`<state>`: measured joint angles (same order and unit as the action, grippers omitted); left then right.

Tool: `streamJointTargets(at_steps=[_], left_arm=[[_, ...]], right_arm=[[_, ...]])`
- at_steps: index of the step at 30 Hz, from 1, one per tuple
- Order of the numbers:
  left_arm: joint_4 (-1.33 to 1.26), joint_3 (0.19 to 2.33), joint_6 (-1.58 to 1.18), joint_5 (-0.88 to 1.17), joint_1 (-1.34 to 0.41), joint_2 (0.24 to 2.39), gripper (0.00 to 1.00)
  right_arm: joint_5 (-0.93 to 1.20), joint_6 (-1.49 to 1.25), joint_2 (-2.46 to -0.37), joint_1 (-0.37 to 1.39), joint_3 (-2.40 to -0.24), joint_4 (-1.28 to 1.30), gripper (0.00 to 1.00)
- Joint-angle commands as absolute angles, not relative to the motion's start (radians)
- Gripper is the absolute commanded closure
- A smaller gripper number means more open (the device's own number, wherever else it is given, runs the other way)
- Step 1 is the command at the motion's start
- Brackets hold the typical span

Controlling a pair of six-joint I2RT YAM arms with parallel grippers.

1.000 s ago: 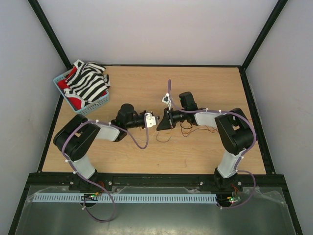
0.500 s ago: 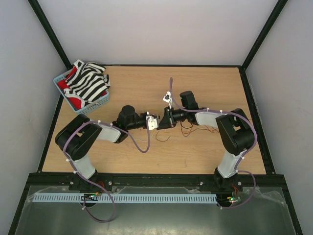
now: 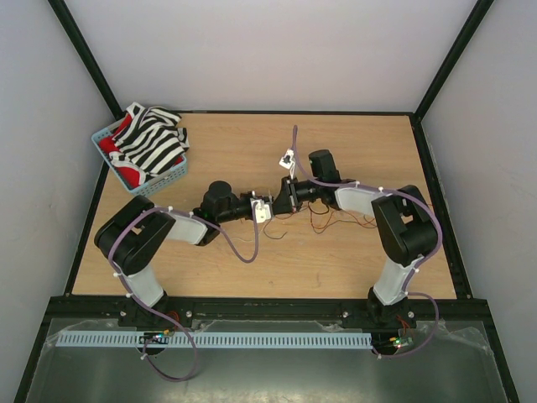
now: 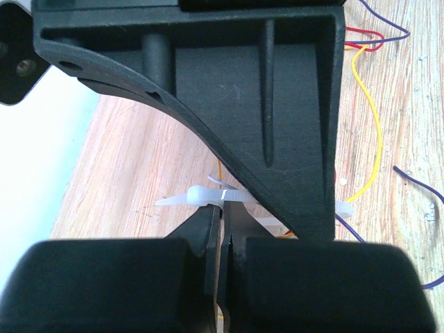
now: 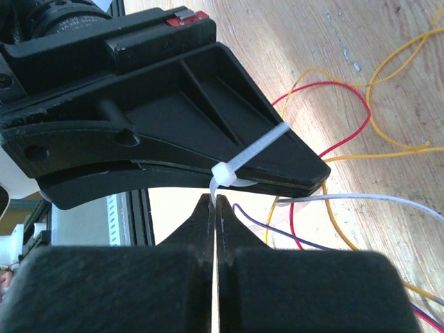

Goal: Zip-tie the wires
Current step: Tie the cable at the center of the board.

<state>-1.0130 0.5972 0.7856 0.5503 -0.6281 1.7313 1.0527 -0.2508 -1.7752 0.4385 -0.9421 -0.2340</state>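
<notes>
Pale walls boxed in a wooden table (image 3: 210, 269), with a blue basket (image 3: 102, 137) of striped cloth (image 3: 151, 138) in the far left corner. Near the middle of the table the two arms met tip to tip. The left gripper (image 4: 223, 211) was clenched, and its fingertips appeared to pinch the zip tie (image 4: 194, 197) where the strip ran crosswise just beyond them. The right gripper (image 5: 215, 202) was also squeezed tight, nipping the tie's tail just below its little square head, while the band stretched across the other arm's black finger. The wires (image 4: 379, 139), red, yellow, purple and white, lay loose on the wood under and to the right of the grippers. I could not tell whether the tie went around any of them.
</notes>
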Motion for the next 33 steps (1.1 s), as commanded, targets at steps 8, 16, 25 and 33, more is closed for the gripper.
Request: streamJointTargets(at_steps=[8, 16, 25, 33], left_arm=[[-1.028, 0.585, 0.814, 0.568, -0.647, 1.751, 1.0], [-1.04, 0.584, 0.793, 0.564, -0.649, 1.747, 1.0], [-1.04, 0.585, 0.792, 0.568, -0.65, 1.753, 1.0], [-1.04, 0.58, 0.812, 0.578, -0.659, 1.751, 1.0]], right_arm=[[1.042, -0.262, -1.812, 0.418, -1.027, -0.241, 1.0], [1.033, -0.23, -1.84, 0.413, -1.038, -0.193, 1.0], [1.018, -0.187, -1.847, 0.413, -1.063, -0.114, 1.0], [1.013, -0.187, -1.867, 0.41, -1.109, -0.085, 1.0]])
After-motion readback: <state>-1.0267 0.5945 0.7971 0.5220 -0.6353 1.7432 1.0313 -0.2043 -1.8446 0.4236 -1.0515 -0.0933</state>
